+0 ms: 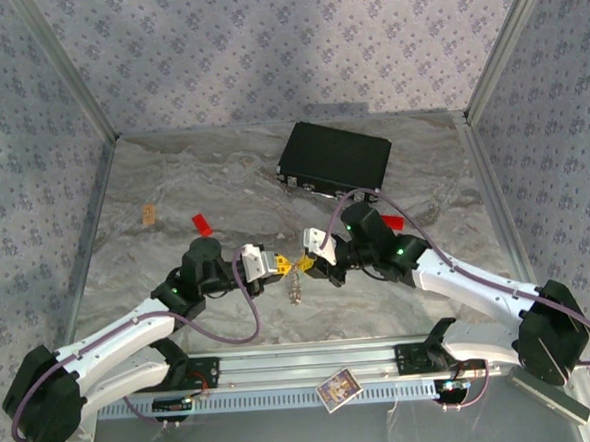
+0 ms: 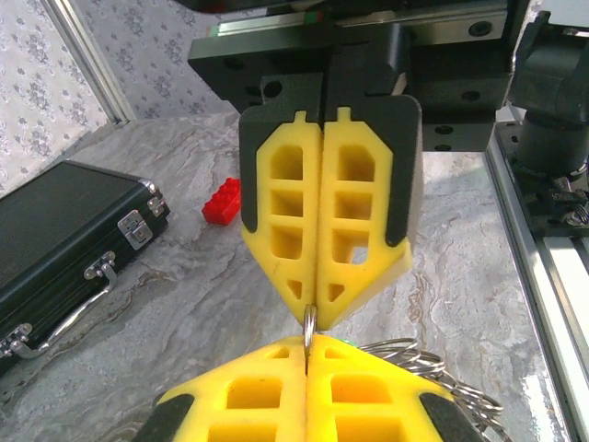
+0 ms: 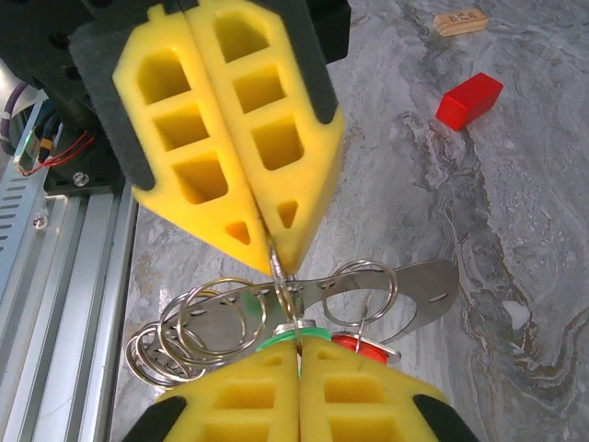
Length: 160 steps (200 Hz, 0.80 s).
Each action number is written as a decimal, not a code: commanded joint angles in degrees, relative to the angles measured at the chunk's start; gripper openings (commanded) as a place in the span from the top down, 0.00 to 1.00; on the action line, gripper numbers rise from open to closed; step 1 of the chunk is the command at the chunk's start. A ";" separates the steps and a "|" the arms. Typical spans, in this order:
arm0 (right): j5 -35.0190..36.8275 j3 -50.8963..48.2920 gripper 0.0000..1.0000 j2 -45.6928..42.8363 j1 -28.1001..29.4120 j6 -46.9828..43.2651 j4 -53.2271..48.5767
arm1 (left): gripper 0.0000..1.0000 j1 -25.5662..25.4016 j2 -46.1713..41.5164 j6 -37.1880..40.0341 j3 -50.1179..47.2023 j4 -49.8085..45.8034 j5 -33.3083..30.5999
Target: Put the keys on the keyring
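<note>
Above the middle of the tabletop [image 1: 173, 188], the left gripper [image 1: 275, 267] and right gripper [image 1: 305, 263] meet tip to tip. Both jaws are clenched on the keyring [image 3: 235, 313], probably to steady it. The green key [image 3: 290, 333] and red key [image 3: 361, 344] sit at the right tips.

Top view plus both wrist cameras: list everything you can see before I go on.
case: one, black, far side, right of centre.
blocks: two, red; one left of centre, one near the case.
wooden piece: one, tan, far left.
card: one, printed, on the front rail.
keyring: one, silvery rings, held between the grippers.
keys: two, green head and red head, among the rings at the right gripper's tips.
left gripper: one, yellow fingers, shut on the keyring.
right gripper: one, yellow fingers, shut on the keyring.
</note>
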 commanded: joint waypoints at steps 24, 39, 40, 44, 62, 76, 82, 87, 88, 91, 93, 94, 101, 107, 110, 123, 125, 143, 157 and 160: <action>-0.78 0.33 1.00 -0.64 -0.91 0.06 0.64 | 1.00 -0.28 -0.30 -0.90 0.38 4.73 2.27; -0.02 -0.39 1.00 -0.41 -1.14 -0.18 0.65 | 1.00 -0.29 -0.21 -1.22 0.45 5.34 2.60; 0.04 -0.46 1.00 -0.35 -1.16 -0.20 0.62 | 1.00 -0.30 -0.23 -1.24 0.42 5.39 2.62; 0.26 -0.59 1.00 -0.22 -1.25 -0.29 0.67 | 1.00 -0.27 -0.21 -1.25 0.46 5.56 2.64; 0.60 -0.98 1.00 1.15 -1.26 -0.32 0.50 | 1.00 -0.30 -0.60 -1.38 0.34 5.96 2.73; -0.38 -0.57 1.00 2.05 -1.24 -0.05 -0.09 | 1.00 -0.31 -0.93 -1.32 0.03 6.41 2.67; -0.72 -0.36 1.00 2.07 -1.27 0.19 -0.25 | 1.00 -0.28 -0.89 -1.38 -0.12 6.57 2.57; -0.90 -0.21 1.00 1.87 -1.22 0.30 -0.31 | 1.00 -0.29 -0.91 -1.42 -0.23 6.72 2.48; -0.92 -0.19 1.00 1.84 -1.20 0.26 -0.30 | 1.00 -0.30 -0.93 -1.42 -0.28 6.79 2.47; -0.93 -0.22 1.00 1.63 -1.18 0.23 -0.25 | 1.00 -0.30 -0.81 -1.42 -0.44 6.91 2.45; -0.95 -0.19 1.00 1.46 -1.18 0.22 -0.22 | 1.00 -0.31 -0.79 -1.42 -0.53 7.00 2.40; -0.90 -0.18 1.00 1.37 -1.18 0.26 -0.21 | 1.00 -0.31 -0.79 -1.42 -0.56 7.06 2.39; -0.76 -0.18 0.99 0.67 -1.19 0.26 -0.05 | 1.00 -0.31 -0.62 -1.50 -0.88 7.50 2.28; -0.56 -0.23 0.93 0.04 -1.22 0.24 0.05 | 1.00 -0.24 -0.37 -1.58 -1.13 7.85 2.12; -0.47 -0.26 0.90 -0.40 -1.22 0.25 0.14 | 1.00 -0.29 -0.17 -1.68 -1.24 8.27 2.06; -0.29 -0.50 0.76 -1.78 -1.26 -0.03 0.21 | 1.00 -0.27 0.48 -2.49 -1.73 9.87 1.95; -0.32 -0.52 0.75 -1.97 -1.27 -0.15 0.23 | 1.00 -0.30 0.65 -2.59 -1.80 10.09 1.96; -0.68 -1.01 0.70 -3.50 -1.41 -0.72 0.71 | 1.00 -0.26 1.53 -3.97 -2.32 12.61 2.09; -1.07 -1.43 0.69 -3.98 -1.59 -0.89 1.45 | 1.00 -0.30 2.10 -4.72 -2.78 14.49 2.09; -1.15 -1.46 0.69 -3.99 -1.59 -0.92 1.57 | 1.00 -0.23 2.18 -4.89 -2.93 14.82 2.07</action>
